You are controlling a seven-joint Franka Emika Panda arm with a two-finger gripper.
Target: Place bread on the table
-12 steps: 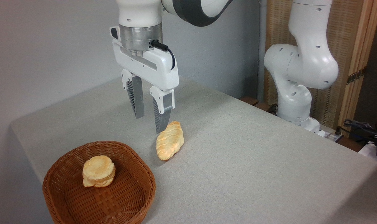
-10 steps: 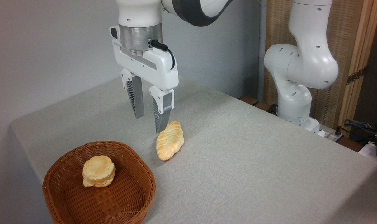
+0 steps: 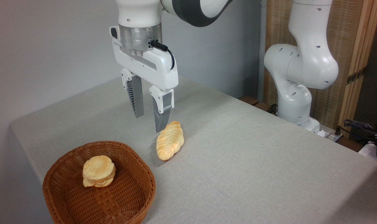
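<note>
Bread [image 3: 99,171] is sitting in the basket [image 3: 126,199], which is resting on the table [image 3: 253,161] at front left. Loaf [image 3: 169,140] is lying on the table just right of & behind the basket. Gripper [image 3: 149,122] is hanging above the table, just behind-left of the loaf. Arm base [image 3: 295,102] is standing far right, beyond the table edge.

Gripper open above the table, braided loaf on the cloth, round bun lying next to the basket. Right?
Not quite: the camera view shows the round bun inside the basket, not next to it. The gripper is open above the table, and the braided loaf lies on the cloth.
</note>
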